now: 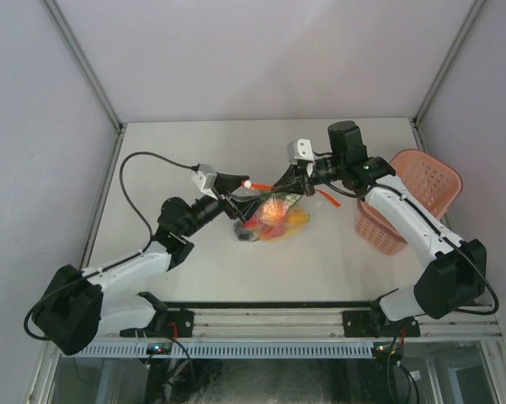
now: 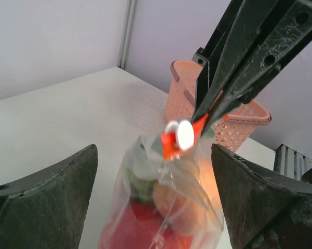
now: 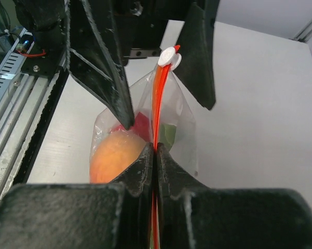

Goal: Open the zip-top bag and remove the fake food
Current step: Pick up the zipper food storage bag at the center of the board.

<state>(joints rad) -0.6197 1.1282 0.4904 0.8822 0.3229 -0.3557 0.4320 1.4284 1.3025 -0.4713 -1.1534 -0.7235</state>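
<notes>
Jaws on the right arm (image 1: 404, 210) are pinched tight on the red-orange zipper strip (image 3: 158, 104) of the zip-top bag (image 1: 274, 220). Left jaws sit wide apart on either side of the strip's white slider (image 2: 185, 135), not touching it. Bag's mid-bench (image 1: 194, 151) between both arms, fake food (image 3: 114, 155) all inside; can't tell if its bottom rests down. Pink basket (image 1: 421, 189) is off right.

- left arm (image 1: 130, 268): white links, black joints, black base block
- right arm (image 1: 408, 215): same white-and-black build
- cable (image 1: 128, 181): thin, black, on left arm
- wrist cameras (image 1: 207, 178): pale grey housings
- left fingers (image 2: 41, 202): matte black, broad, tapered
- right fingers (image 2: 259, 41): black, scuffed, with round holes
</notes>
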